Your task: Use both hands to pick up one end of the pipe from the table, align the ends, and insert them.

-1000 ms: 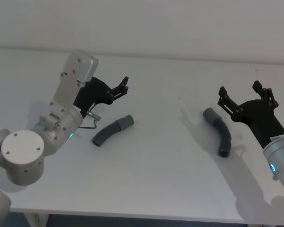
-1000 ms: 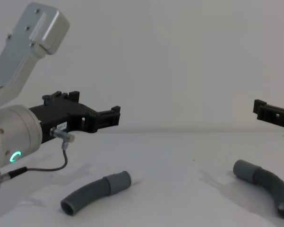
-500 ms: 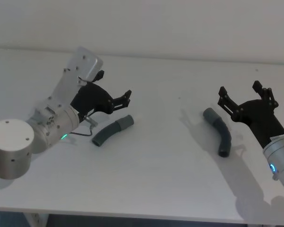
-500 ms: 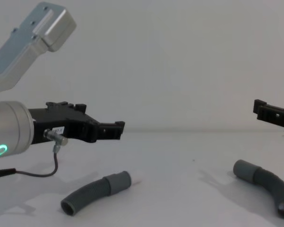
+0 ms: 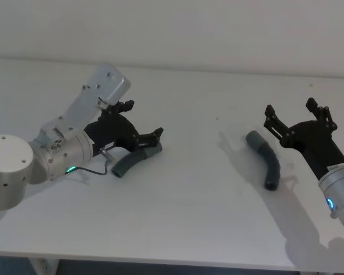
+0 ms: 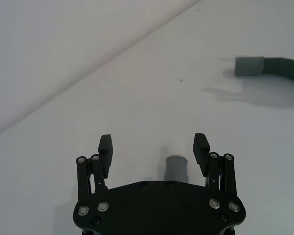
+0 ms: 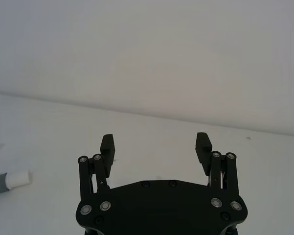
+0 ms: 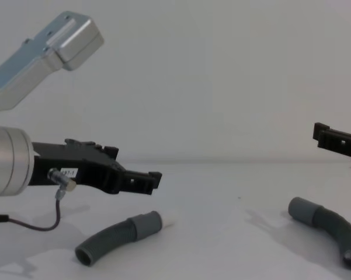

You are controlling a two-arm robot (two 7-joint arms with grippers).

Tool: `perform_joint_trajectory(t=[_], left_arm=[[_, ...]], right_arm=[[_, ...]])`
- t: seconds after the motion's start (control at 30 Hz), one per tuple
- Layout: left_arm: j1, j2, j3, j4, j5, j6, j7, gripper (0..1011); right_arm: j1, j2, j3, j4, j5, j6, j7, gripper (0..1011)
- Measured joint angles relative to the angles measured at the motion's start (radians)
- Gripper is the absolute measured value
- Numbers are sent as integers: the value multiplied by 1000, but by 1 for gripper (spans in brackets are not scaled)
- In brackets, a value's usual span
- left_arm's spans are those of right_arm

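My left end effector (image 5: 143,118) hangs with its fingers spread wide, just above the cuff (image 5: 151,149) of the left hose piece (image 5: 131,163), which lies flat on the worktop (image 5: 189,200). To grip well, I judge I should come down so that both fingers straddle the smooth cuff rather than the ribbed body. I should also shift sideways first: in the left wrist view the cuff sits inside the gap but nearer one finger than the other. Closing off-centre could roll or skid the piece. I would also leave the very tip free for mating.

The second hose piece (image 5: 267,163) lies well apart from the left hose piece, off to its right, also flat on the worktop. My right end effector (image 5: 292,109), fingers likewise apart and holding nothing, waits farther right again, just past that second piece.
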Motion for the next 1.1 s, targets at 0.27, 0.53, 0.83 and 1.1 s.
perform_joint_trajectory(t=[0.27, 0.53, 0.83, 1.1], left_arm=[[-3, 13, 1, 3, -9, 31, -39, 1001], [-7, 16, 3, 17, -18, 63, -72, 1001], [-16, 11, 8, 36, -22, 93, -97, 1001], [-22, 7, 10, 48, -22, 116, -112, 1001]], right_arm=[[0, 0, 0, 0, 0, 0, 0, 1004], [0, 0, 0, 0, 0, 0, 0, 1004], [0, 0, 0, 0, 0, 0, 0, 1004], [0, 0, 0, 0, 0, 0, 0, 1004]])
